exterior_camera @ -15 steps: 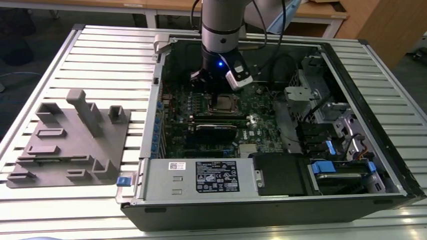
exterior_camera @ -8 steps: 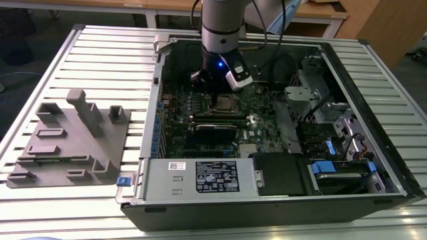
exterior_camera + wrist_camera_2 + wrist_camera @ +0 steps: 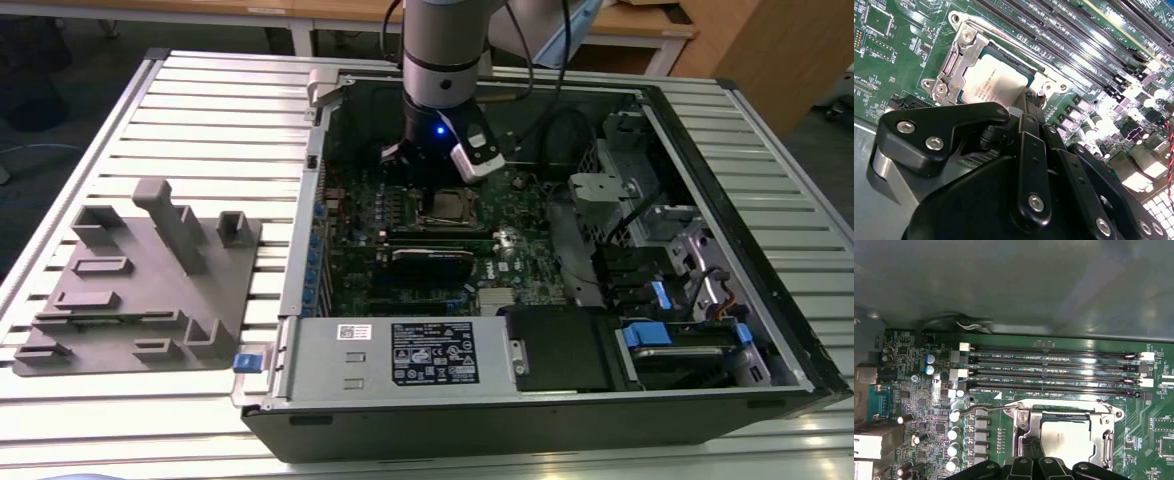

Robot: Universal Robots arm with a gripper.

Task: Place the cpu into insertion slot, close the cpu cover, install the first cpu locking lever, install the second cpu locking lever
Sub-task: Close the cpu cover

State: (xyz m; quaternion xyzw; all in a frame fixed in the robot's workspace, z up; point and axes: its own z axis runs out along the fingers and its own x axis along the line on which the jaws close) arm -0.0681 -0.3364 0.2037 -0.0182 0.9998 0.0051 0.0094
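Note:
The cpu (image 3: 996, 80) (image 3: 1064, 432) lies flat in the insertion slot (image 3: 449, 210) on the green motherboard, its silver top showing through the window of the cpu cover (image 3: 959, 55) (image 3: 1021, 430). The cover lies down flat over the chip. A thin wire locking lever (image 3: 979, 409) runs along the socket's edge beside the memory slots, and its free end sticks out past the socket corner. My gripper (image 3: 1030, 100) (image 3: 1034, 462) (image 3: 431, 180) hangs just above the socket's edge, shut, with its black fingers together. I cannot tell whether they touch a lever.
Long black memory slots (image 3: 1054, 370) run beside the socket. Capacitors (image 3: 954, 432) stand near the lever's end. The case walls (image 3: 694, 150) surround the board, with a labelled power supply (image 3: 427, 355) in front and drive bays (image 3: 667, 300) on the exterior view's right. A grey fixture plate (image 3: 134, 280) lies outside.

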